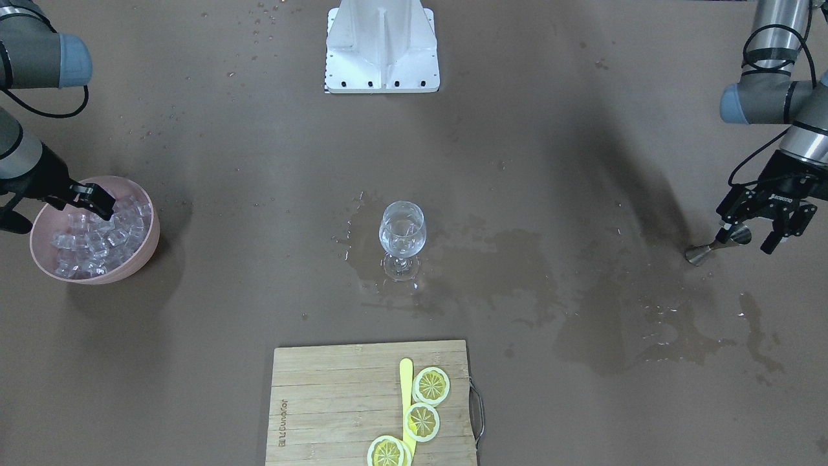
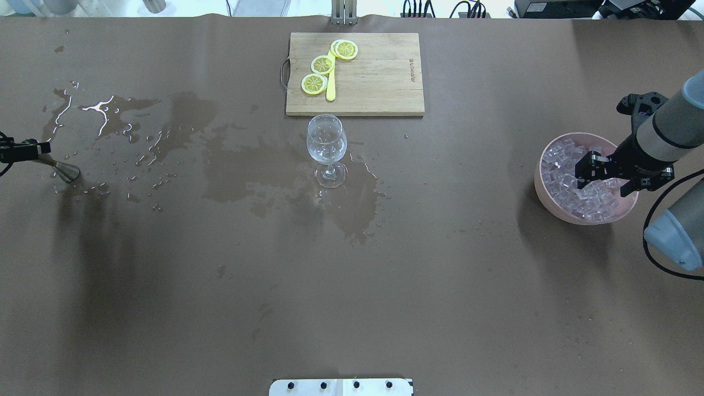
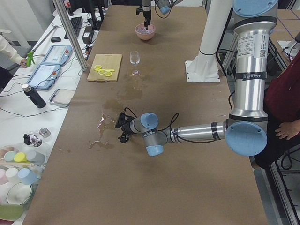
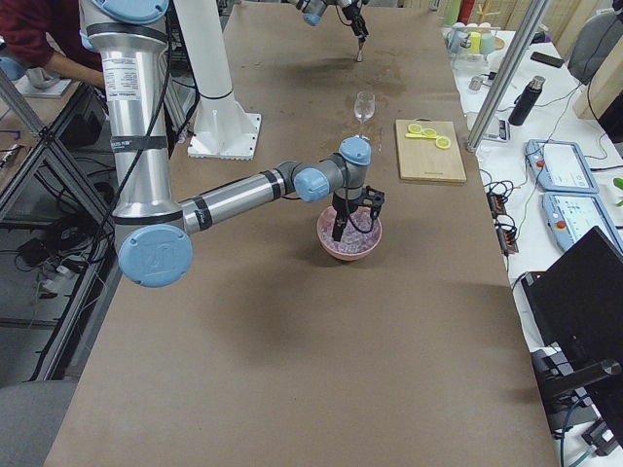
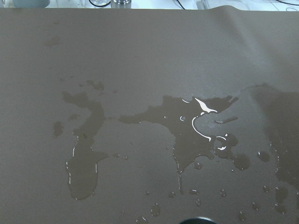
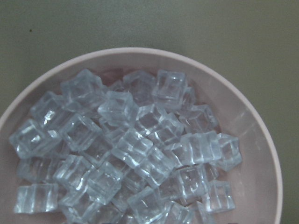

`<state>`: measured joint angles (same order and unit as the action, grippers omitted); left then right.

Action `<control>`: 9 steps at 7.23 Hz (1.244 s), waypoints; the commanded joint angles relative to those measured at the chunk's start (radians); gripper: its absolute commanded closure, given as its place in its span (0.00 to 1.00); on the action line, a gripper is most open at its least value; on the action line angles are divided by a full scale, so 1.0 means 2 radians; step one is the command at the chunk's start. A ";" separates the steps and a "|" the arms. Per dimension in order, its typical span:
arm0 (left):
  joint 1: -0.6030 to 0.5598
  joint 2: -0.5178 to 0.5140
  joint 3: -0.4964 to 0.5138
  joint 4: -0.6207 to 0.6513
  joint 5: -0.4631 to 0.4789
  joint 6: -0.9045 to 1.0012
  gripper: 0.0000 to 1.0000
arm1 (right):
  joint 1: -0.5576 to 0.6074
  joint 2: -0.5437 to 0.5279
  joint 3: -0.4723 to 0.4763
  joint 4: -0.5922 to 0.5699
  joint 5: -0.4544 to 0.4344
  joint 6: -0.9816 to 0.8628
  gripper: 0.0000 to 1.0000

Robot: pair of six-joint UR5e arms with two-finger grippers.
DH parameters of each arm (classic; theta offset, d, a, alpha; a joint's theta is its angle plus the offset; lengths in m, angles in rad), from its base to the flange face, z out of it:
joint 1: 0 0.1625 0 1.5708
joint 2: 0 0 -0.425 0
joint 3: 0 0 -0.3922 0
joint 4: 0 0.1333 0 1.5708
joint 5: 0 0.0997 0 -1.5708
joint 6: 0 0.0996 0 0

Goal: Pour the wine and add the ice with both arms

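Ice cubes (image 6: 135,149) fill the pink bowl (image 6: 254,123); wine glass (image 1: 402,233) stands upright.

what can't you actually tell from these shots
Wine glass: whether it holds wine, cubes or both; clear on clear, too small in every view.
Left gripper: cut off by the overhead view's edge; the front view does show its fingers open, not clamping the jigger.
Right gripper over the pink bowl of ice: open, with no cube held between its fingers, though its wrist view shows none of them.
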<state>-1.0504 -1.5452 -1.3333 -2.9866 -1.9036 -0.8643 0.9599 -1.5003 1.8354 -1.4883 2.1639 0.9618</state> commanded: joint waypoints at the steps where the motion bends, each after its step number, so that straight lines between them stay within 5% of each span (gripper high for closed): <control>1: 0.002 -0.001 -0.003 -0.002 0.001 -0.002 0.02 | -0.008 0.002 -0.003 -0.001 -0.007 0.002 0.17; 6: 0.022 0.016 -0.001 -0.060 0.007 -0.027 0.02 | -0.019 0.012 -0.023 -0.001 -0.017 -0.001 0.30; 9: 0.050 0.031 0.002 -0.079 0.050 -0.029 0.02 | -0.020 0.015 -0.022 -0.001 -0.018 0.002 0.44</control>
<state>-0.9865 -1.5050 -1.3291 -3.1253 -1.8544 -0.9183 0.9217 -1.4730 1.7918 -1.4895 2.1290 0.9636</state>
